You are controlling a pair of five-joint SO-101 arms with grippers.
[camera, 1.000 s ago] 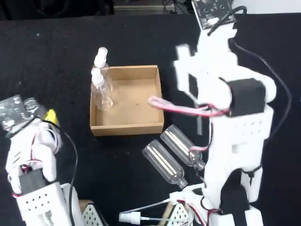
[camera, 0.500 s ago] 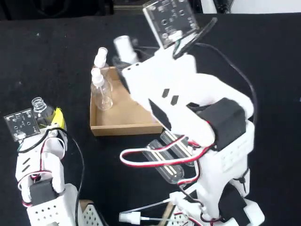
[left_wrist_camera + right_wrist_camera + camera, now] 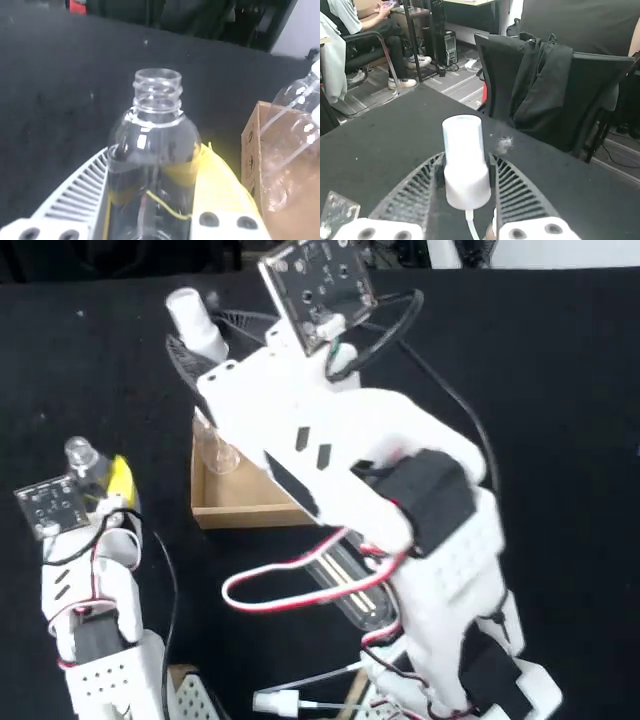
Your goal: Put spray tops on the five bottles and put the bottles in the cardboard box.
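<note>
The third bottle was being capped. An open-necked bottle was held upright in the left claw, pinched at its body, at the near left of the bench, just left of the box. A spray top was pinched in the right claw with its tube hanging down, raised high over the far left corner of the box. Two capped bottles stood in the box against its left wall. An uncapped bottle lay on the bench under the right arm, with a spare top near the front edge.

Next, the tube would probably need to be lined up over the open neck, lowered in and the top twisted down.

A second before, the right arm had stood to the right of the box. It had since been swung across the box to the left with the top. The left arm had shifted little.
</note>
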